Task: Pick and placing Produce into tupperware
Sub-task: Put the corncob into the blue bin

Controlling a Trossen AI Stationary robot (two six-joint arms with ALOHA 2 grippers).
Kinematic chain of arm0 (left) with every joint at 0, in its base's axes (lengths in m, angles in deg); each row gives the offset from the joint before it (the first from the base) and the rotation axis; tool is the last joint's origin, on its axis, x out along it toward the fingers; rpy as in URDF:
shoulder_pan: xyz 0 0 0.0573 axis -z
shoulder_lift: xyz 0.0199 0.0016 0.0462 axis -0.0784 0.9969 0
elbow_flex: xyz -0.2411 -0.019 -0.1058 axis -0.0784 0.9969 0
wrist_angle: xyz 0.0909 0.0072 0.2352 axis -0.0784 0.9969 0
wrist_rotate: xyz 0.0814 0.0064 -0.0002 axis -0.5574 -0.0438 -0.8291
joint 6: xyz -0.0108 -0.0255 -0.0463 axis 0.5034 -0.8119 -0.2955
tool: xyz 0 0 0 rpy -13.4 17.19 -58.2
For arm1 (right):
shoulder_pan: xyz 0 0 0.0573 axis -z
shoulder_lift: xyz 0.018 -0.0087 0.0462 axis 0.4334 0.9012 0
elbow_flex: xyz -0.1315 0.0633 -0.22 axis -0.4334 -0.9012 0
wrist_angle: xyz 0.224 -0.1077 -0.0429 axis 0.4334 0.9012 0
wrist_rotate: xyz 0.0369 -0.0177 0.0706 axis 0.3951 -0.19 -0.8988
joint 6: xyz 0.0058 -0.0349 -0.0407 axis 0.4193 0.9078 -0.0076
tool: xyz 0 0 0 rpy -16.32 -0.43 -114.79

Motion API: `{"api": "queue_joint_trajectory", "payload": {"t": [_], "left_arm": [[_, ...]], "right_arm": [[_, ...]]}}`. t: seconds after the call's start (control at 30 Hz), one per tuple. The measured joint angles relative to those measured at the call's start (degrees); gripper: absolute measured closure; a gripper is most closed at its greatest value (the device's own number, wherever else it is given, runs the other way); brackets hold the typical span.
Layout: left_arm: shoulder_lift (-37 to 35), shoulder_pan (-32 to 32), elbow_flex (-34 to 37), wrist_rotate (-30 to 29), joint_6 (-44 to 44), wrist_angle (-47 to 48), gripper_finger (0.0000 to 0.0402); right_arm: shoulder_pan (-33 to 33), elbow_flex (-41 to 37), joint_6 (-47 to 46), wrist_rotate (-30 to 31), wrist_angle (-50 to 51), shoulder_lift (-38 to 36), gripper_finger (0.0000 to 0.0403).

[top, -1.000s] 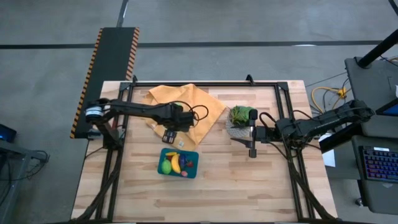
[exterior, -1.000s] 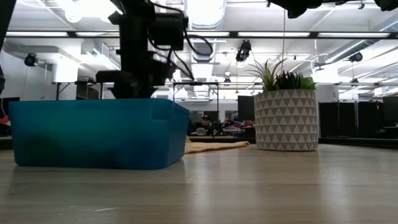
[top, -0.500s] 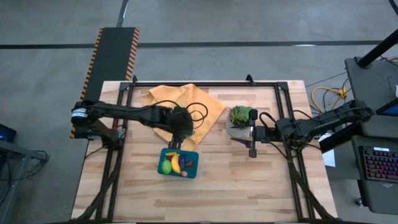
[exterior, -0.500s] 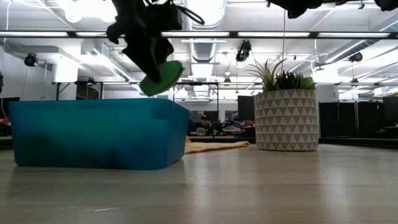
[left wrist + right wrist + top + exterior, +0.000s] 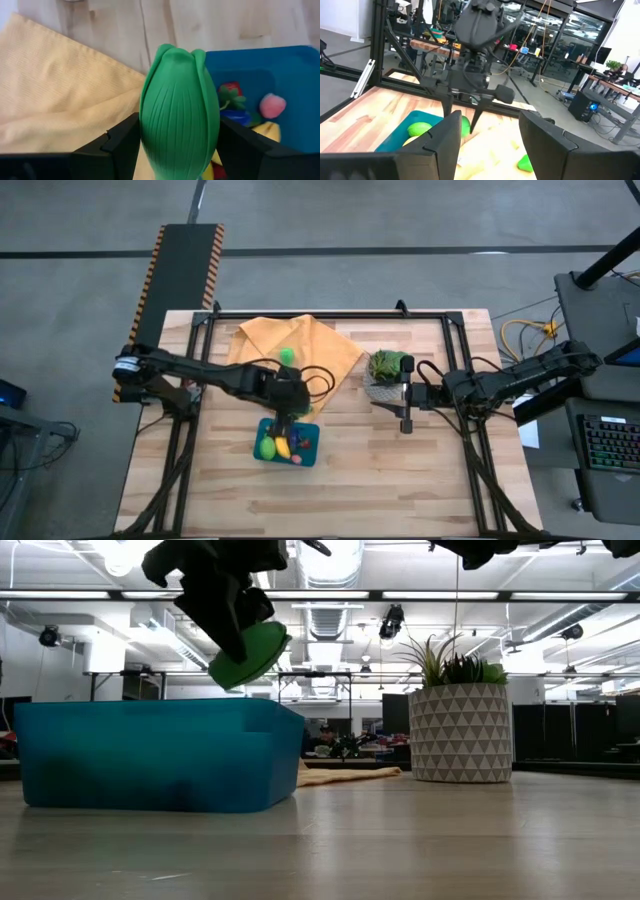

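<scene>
My left gripper point(image 5: 282, 418) hangs over the far rim of the teal tupperware point(image 5: 312, 452), shut on a green ribbed toy vegetable point(image 5: 180, 110). In the low view the vegetable point(image 5: 250, 655) is above the tupperware's wall point(image 5: 150, 755). Inside the tupperware lie a green rounded piece, a yellow banana point(image 5: 283, 443), and red and pink pieces point(image 5: 272, 106). Another green piece point(image 5: 287, 355) rests on the orange cloth point(image 5: 325, 345). My right gripper point(image 5: 407, 418) waits at the table's right, open with nothing between its fingers point(image 5: 445, 140). My left gripper pinches the green vegetable by its two long sides point(image 5: 147, 131), one dark finger on each side. The fingers point(image 5: 225, 610) slant down at it from above. The vegetable is lifted clear and tilted, above the tupperware's rim.
A grey patterned pot with a leafy plant point(image 5: 385, 370) stands beside my right gripper, right of the cloth. The pot point(image 5: 460, 730) stands to the right of the tupperware in the low view. Bare wood lies near and right of the tupperware.
My left gripper has risen from behind the tupperware with the green vegetable, tipped away from straight down and gone toward the table's near edge until it is over the tupperware's far rim. The vegetable is lifted clear. The green piece on the cloth has come into view.
</scene>
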Motion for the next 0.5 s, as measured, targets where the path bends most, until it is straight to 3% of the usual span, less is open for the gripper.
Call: {"api": "queue_joint_trajectory", "payload": {"t": [0.5], "left_arm": [[0.0, 3.5, 0.3, -0.2, -6.4, -0.2, 0.0194]], "right_arm": [[0.0, 0.0, 0.0, 0.0, 0.0, 0.0, 0.0211]]}}
